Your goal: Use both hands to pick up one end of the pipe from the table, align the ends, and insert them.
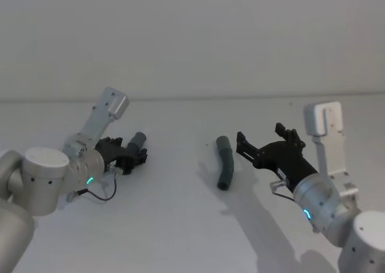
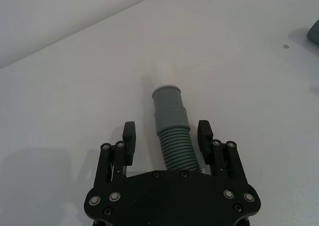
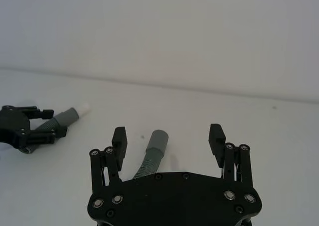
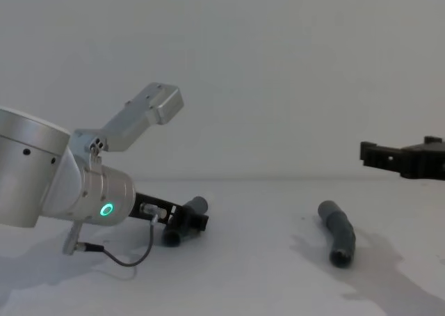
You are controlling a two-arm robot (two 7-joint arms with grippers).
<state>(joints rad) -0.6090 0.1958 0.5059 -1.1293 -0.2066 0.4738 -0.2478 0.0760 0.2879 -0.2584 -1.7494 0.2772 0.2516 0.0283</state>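
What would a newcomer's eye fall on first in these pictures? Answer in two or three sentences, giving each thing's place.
The left hand, low on the table at the robot's left, stands out first: its open fingers straddle the ribbed part of one grey pipe piece with a pale tip. Near the middle lies the second pipe piece, bent and untouched, with the open right hand raised just to its right.

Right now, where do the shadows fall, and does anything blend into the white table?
Head view: soft grey shadow of the right gripper spreads on the table beside the right pipe piece. Left wrist view: the pale tip of the left pipe piece nearly vanishes against the table.
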